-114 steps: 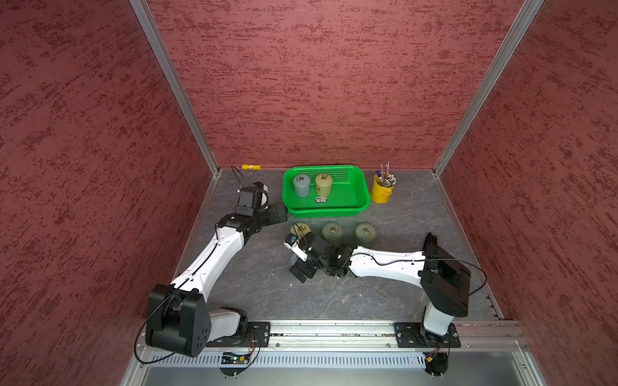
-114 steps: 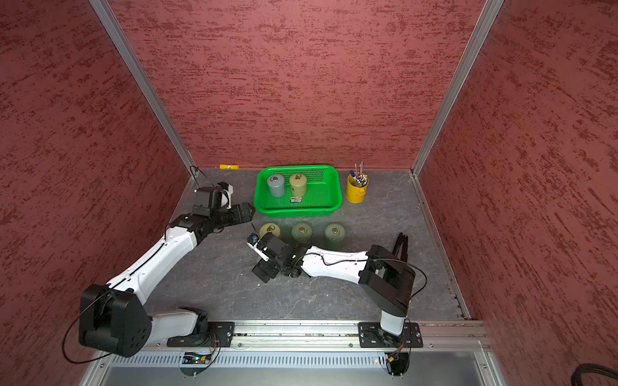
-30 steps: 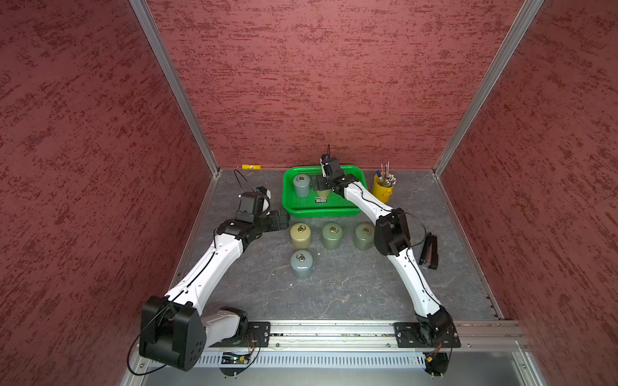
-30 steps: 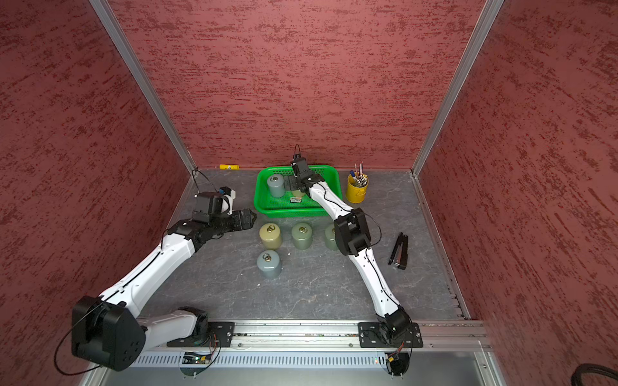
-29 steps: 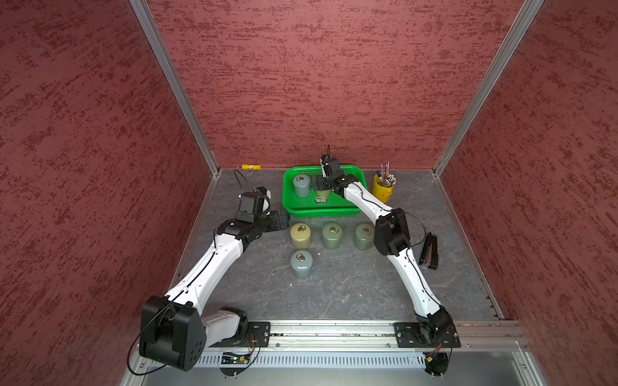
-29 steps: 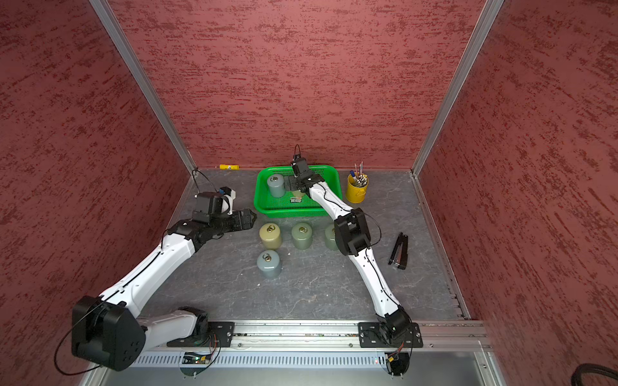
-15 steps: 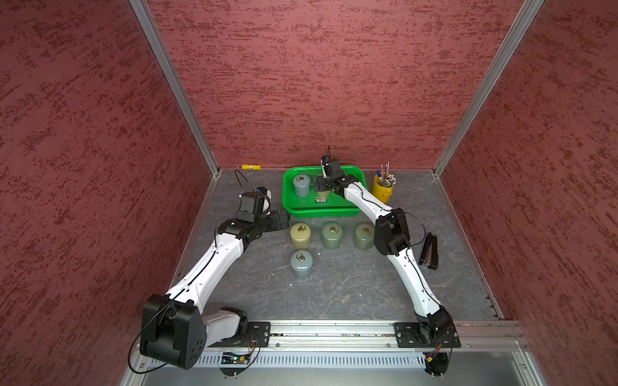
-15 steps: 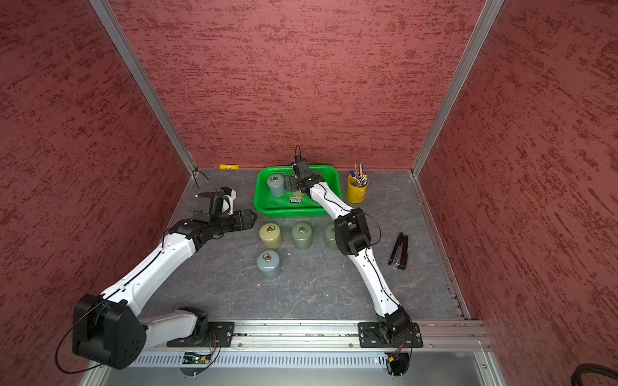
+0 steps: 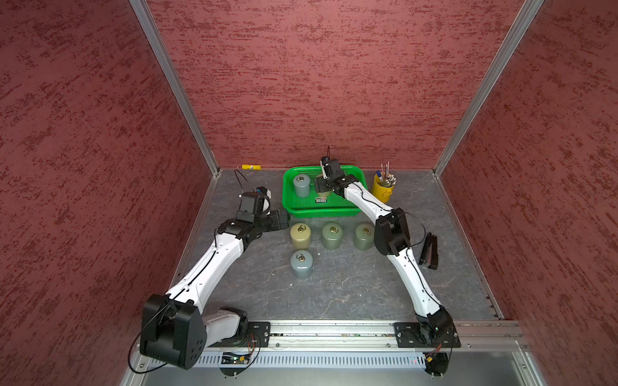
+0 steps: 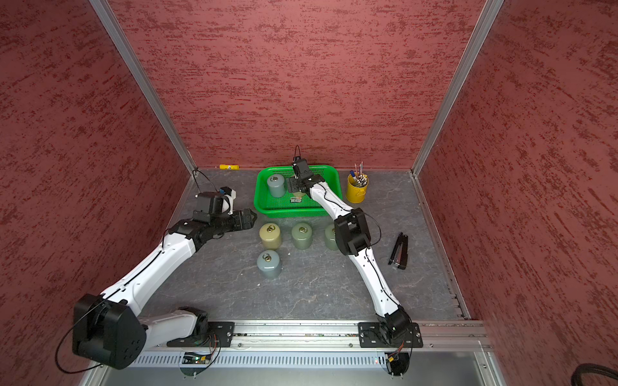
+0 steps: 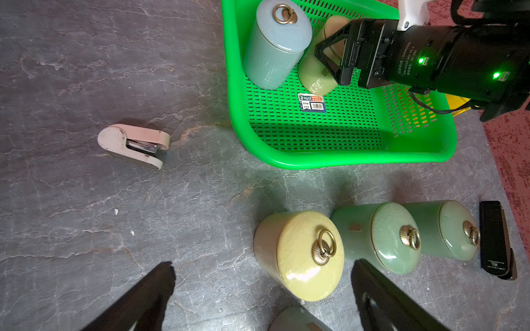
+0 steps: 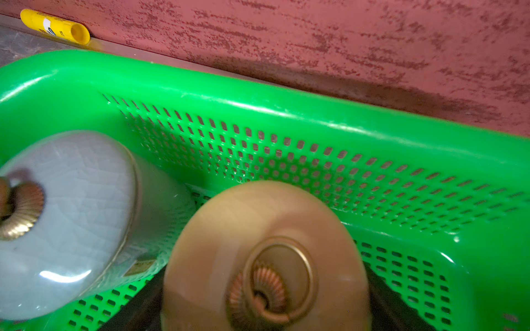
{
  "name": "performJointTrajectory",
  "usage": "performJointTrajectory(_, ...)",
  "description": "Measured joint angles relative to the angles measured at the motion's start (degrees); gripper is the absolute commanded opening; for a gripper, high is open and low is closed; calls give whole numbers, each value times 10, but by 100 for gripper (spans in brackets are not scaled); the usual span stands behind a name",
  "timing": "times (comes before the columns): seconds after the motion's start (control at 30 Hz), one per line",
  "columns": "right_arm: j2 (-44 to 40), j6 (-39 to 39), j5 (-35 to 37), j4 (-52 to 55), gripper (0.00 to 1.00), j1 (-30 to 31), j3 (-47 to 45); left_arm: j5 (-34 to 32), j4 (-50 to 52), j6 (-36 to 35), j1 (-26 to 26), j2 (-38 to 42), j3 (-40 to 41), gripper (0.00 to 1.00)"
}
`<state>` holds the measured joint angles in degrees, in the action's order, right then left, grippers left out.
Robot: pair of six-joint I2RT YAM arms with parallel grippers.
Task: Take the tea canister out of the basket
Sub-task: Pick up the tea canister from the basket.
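Inside green basket, tan brass-ringed tea canister tight in right tool; left tool agape.

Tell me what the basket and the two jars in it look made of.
Basket: glossy moulded plastic, by its smooth shiny rim and punched slots. Grey-blue jar: likely glazed ceramic, showing fine crackle lines and highlights. Tan jar: probably the same, though blurred. Ring pulls: brass-toned metal.

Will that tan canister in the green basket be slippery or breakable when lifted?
Probably slippery: the tan canister shines like glazed ceramic. That would also make it fairly heavy and breakable if dropped. Standing upright in the basket, it seems unlikely to roll, though its separate-looking lid might shift.
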<state>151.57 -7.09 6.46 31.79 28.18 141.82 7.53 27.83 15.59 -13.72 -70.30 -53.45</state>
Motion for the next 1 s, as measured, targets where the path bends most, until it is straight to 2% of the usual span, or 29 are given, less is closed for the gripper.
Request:
performJointTrajectory(0.1,0,0,-3,0,70,0,-1,0,0,0,0,0,0,100)
performJointTrajectory(0.2,-10,1,-7,-16,58,0,-25,0,0,0,0,0,0,100)
performJointTrajectory(0.43,-77,3,-21,-55,42,-1,-141,0,0,0,0,1,0,100)
performJointTrajectory(0.57,-122,6,-31,-63,20,-1,-210,0,0,0,0,2,0,100)
performJointTrajectory(0.77,-189,9,-43,-66,5,-1,-301,2,0,0,0,2,0,100)
performJointTrajectory(1.0,-260,16,-55,-70,5,0,-368,6,0,0,0,2,0,100)
